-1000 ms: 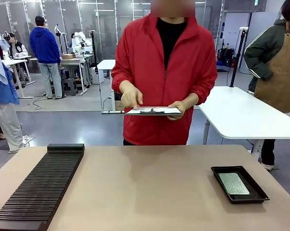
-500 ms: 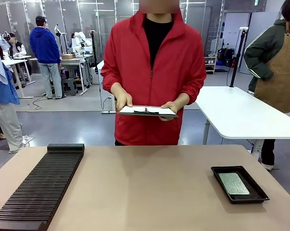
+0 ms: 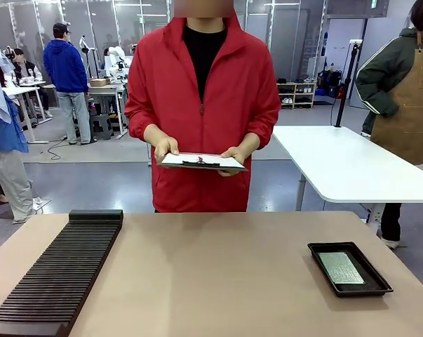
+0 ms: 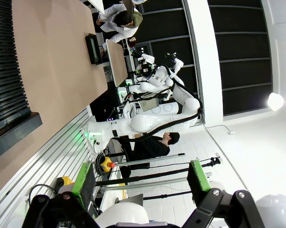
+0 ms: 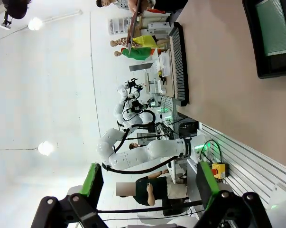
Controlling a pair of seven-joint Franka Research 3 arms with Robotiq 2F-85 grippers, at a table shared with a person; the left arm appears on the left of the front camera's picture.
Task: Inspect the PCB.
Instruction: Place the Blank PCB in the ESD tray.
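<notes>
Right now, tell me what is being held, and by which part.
Both grippers, left and right, are open and empty. The person's hands hold a clipboard by its two side edges.

Setting: robotics laboratory, open-plan hall. Evidence: glass partition walls (image 3: 92, 28) at 11 o'clock; workbench with a white robot arm (image 3: 116, 60) at 11 o'clock; white tables (image 3: 351, 168) at 2 o'clock on grey floor; person in a work apron (image 3: 407, 91) at 2 o'clock; emergency-stop button (image 5: 219, 169) on aluminium framing below the table edge.
</notes>
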